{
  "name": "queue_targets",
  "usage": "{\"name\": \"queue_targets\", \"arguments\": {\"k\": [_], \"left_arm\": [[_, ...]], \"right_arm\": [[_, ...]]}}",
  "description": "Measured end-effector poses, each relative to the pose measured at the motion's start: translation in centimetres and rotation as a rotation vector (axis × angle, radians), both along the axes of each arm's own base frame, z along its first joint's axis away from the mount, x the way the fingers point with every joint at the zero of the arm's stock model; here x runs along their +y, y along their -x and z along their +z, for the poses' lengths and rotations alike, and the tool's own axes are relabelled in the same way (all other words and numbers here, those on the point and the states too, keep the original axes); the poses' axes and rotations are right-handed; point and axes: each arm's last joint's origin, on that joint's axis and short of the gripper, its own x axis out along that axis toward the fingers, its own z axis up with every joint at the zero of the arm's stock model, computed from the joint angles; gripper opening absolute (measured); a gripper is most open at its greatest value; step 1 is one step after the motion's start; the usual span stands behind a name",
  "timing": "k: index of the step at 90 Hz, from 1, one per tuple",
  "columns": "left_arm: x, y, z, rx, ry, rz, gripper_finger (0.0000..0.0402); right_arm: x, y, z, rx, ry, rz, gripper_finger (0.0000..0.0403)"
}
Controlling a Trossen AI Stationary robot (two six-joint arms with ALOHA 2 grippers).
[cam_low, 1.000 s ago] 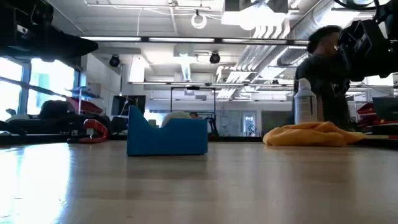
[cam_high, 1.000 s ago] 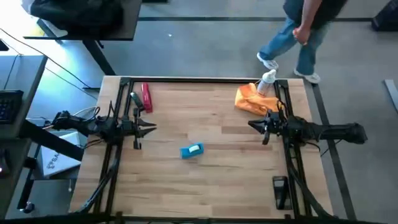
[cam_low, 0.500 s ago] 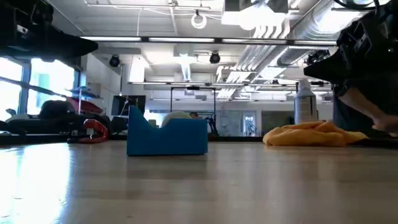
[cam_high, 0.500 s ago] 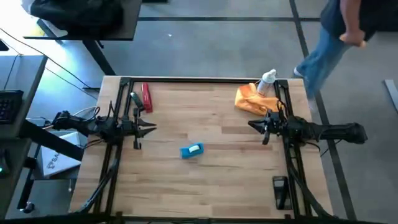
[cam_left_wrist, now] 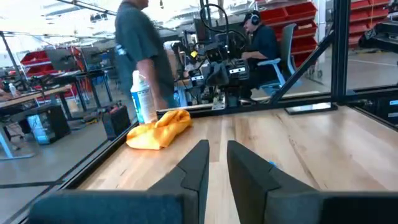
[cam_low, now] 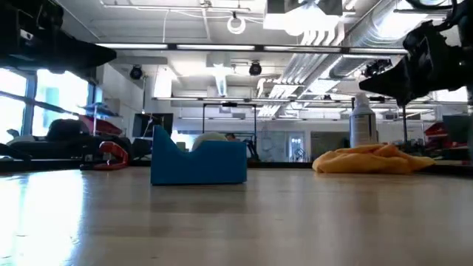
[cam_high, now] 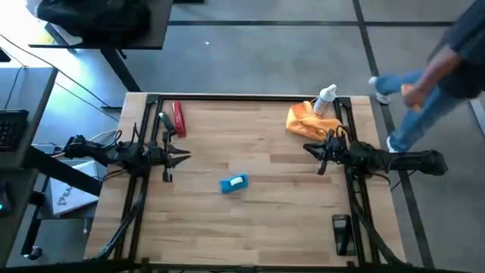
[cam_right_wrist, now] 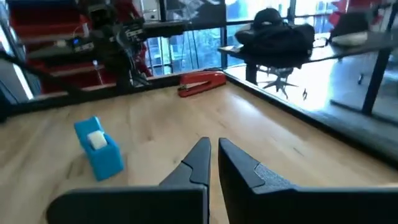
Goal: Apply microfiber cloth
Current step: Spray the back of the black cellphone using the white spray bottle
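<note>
Near the table's far right corner lies the microfiber cloth (cam_high: 306, 121), bright orange, soft, bunched into folds; in the low view (cam_low: 373, 159) it reads as a low rumpled heap. A white spray bottle (cam_high: 326, 101) stands upright just beside it at the far edge.

Right gripper (cam_high: 310, 150) hovers on the near side of the cloth, close to it but apart from it, and points toward the table's centre. From its own wrist camera the two dark fingers (cam_right_wrist: 198, 163) sit with only a thin slit between them: narrow, nothing held.

Left gripper (cam_high: 184, 158) waits over the left side of the table, well apart from the cloth. Its fingers (cam_left_wrist: 196, 165) likewise show a narrow gap and hold nothing.

Table (cam_high: 265, 220): pale wood planks, visible grain, smooth with a light sheen in the low view. Black frame rails run along the left and right edges. The middle and the near half are mostly bare wood, so open room lies between the two grippers.

Small blue rectangular block (cam_high: 233, 183) with a white patch on top sits near the centre, on the near side of the line between the grippers. Red stapler (cam_high: 178, 118) lies near the far left corner, along the left rail.

A person (cam_high: 432, 95) in blue jeans is on the floor beyond the table's right side.
</note>
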Motion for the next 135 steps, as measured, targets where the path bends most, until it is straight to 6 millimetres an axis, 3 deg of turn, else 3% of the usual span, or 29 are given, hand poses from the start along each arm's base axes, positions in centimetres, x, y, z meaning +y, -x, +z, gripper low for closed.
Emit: {"name": "queue_targets", "arguments": {"k": [35, 53, 67, 81, 92, 100, 117, 135], "left_arm": [[0.0, 0.0, 0.0, 0.0, 0.0, -0.001, 0.0039], [0.0, 0.0, 0.0, 0.0, 0.0, -0.001, 0.0039], [0.0, 0.0, 0.0, 0.0, 0.0, -0.001, 0.0039], [0.0, 0.0, 0.0, 0.0, 0.0, -0.001, 0.0039], [0.0, 0.0, 0.0, 0.0, 0.0, 0.0, 0.0039], [0.0, 0.0, 0.0, 0.0, 0.0, 0.0, 0.0039], [0.0, 0.0, 0.0, 0.0, 0.0, -0.001, 0.0039], [0.0, 0.0, 0.0, 0.0, 0.0, -0.001, 0.0039]], "right_arm": [[0.0, 0.0, 0.0, 0.013, 0.029, -0.006, 0.0], [-1.1, 0.5, 0.1, 0.118, 0.251, -0.344, 0.0], [-1.3, 0.6, 0.1, 0.197, 0.367, -0.41, 0.0], [-0.9, 0.3, 1.7, -0.162, 0.044, -0.258, 0.0], [-1.1, 0.5, 2.2, -0.267, -0.067, -0.337, 0.0], [-1.1, 0.3, 2.2, -0.266, -0.173, -0.346, 0.0], [-0.1, -1.2, 2.5, -0.196, -0.5, 0.004, 0.0], [1.1, -3.3, 5.5, -0.012, -0.698, 0.196, 0.0]]}}
